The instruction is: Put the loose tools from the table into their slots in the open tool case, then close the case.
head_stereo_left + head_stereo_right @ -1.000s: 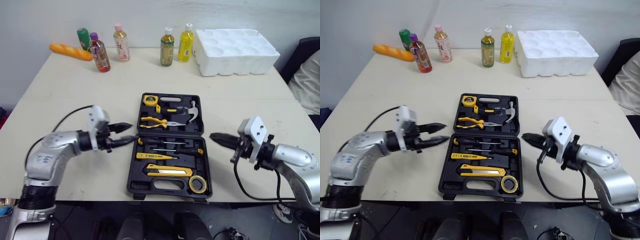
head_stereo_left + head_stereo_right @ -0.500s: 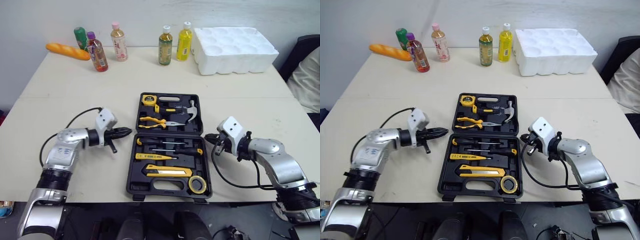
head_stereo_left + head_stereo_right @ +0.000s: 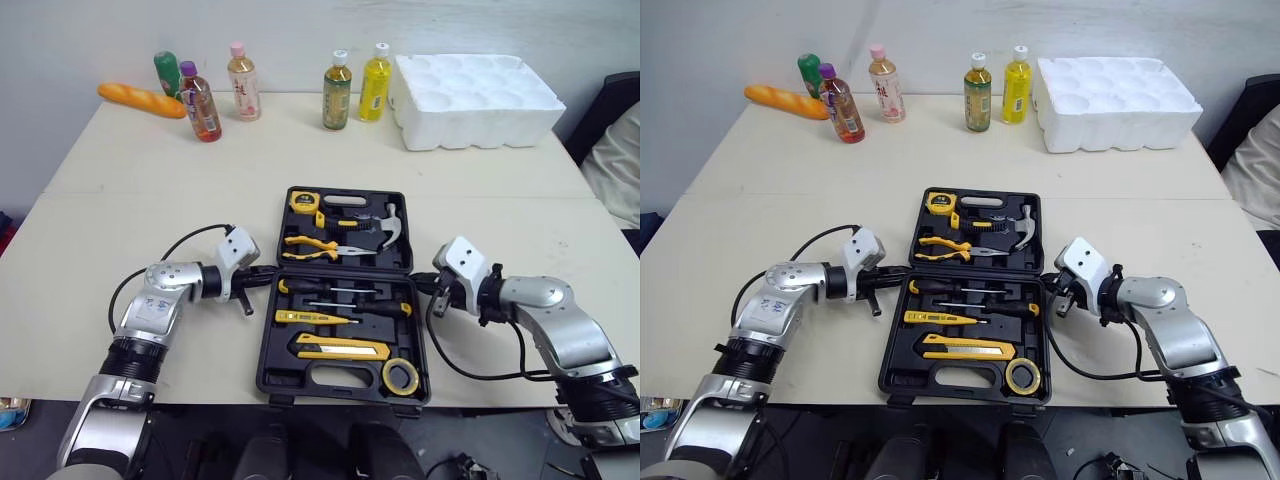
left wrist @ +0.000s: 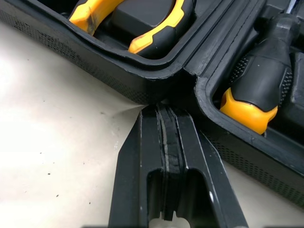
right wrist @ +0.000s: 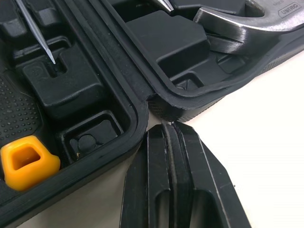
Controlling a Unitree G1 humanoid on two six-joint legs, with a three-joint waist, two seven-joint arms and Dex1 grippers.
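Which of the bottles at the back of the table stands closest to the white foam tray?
The yellow bottle with the white cap. It is the rightmost in the row, just beside the foam tray, and the only one that is bright yellow all over.

Both arms are clad in rounded silver-grey shells with black joint rings. To the left of the tool case [image 3: 285,375], the left arm [image 3: 160,300] carries a white block [image 3: 240,246] at the wrist and a looped black cable [image 3: 190,233]. The right arm [image 3: 545,305], on the case's right, is fitted alike. The left tool [image 4: 164,107] and right tool [image 5: 166,126] each have flat, matte-black, tapered fingers.
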